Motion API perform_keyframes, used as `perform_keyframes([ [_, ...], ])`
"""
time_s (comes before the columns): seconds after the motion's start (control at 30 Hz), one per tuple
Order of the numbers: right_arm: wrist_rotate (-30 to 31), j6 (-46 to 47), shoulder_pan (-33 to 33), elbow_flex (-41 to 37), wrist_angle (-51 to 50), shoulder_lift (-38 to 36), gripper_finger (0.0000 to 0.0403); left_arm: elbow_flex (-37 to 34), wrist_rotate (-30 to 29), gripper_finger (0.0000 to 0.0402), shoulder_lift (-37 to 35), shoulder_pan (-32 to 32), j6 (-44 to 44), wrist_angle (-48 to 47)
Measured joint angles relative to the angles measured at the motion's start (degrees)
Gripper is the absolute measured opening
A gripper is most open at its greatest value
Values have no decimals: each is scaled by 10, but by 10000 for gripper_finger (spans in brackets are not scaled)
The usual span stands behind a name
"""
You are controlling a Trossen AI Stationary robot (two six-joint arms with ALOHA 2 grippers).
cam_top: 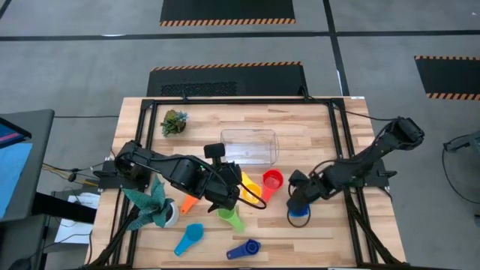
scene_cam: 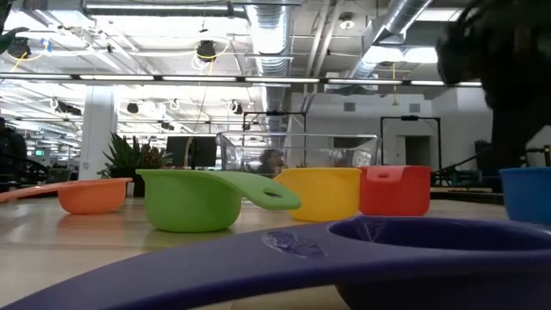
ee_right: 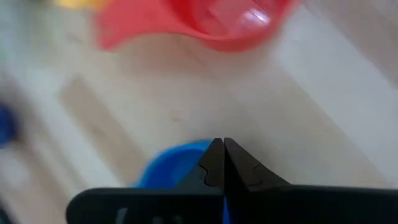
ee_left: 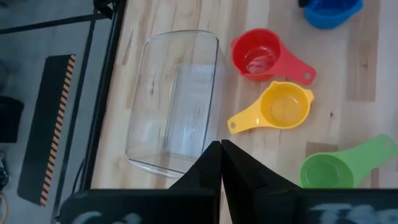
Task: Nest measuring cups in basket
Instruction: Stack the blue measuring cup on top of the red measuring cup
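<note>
The clear basket (cam_top: 249, 146) sits at the table's far middle; it also shows in the left wrist view (ee_left: 174, 99). On the table in front of it rest the red (cam_top: 271, 181), yellow (cam_top: 247, 189), green (cam_top: 231, 217) and orange (cam_top: 187, 204) measuring cups. The light blue (cam_top: 189, 238) and dark blue (cam_top: 244, 250) cups lie nearer the front edge. My left gripper (cam_top: 217, 152) hangs shut high in front of the basket's left end. My right gripper (cam_top: 298, 204) is shut, pointing steeply down right over a blue cup (cam_top: 298, 217) that stands on the table. My right gripper has its shut fingertips (ee_right: 214, 155) at the blue cup's rim (ee_right: 183, 155), coming from above. The cup stands level on the table (scene_cam: 527, 194). Whether the fingertips touch it cannot be told. My left gripper touches nothing.
A small green plant (cam_top: 174, 122) stands at the far left, and a teal plant in a white pot (cam_top: 155, 208) at the near left beside my left arm. Black frame rails (cam_top: 337, 127) run along the table's edges. Bare wood lies right of the blue cup.
</note>
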Motion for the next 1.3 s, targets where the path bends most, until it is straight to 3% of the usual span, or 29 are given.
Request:
perform_keyframes([
  [0.27, 110, 0, 69, 103, -17, -17, 10, -6, 7, 0, 5, 0, 29, 45],
  [0.57, 348, 8, 236, 253, -142, -60, 12, -82, 156, 0, 48, 10, 224, 330],
  [0.73, 537, -55, 324, 289, -146, -79, 13, -83, 170, 0, 110, 22, 250, 546],
  [0.87, 647, -108, 365, 300, -135, -94, 16, -82, 246, 0, 164, 35, 264, 685],
  [0.97, 671, -128, 381, 300, -136, -102, 16, -83, 283, 0, 193, 41, 306, 718],
  [1.1, 673, -143, 383, 300, -136, -108, 15, -83, 287, 15, 212, 46, 369, 711],
  [1.3, 671, -144, 383, 300, -136, -117, 18, -82, 297, 80, 240, 56, 465, 709],
])
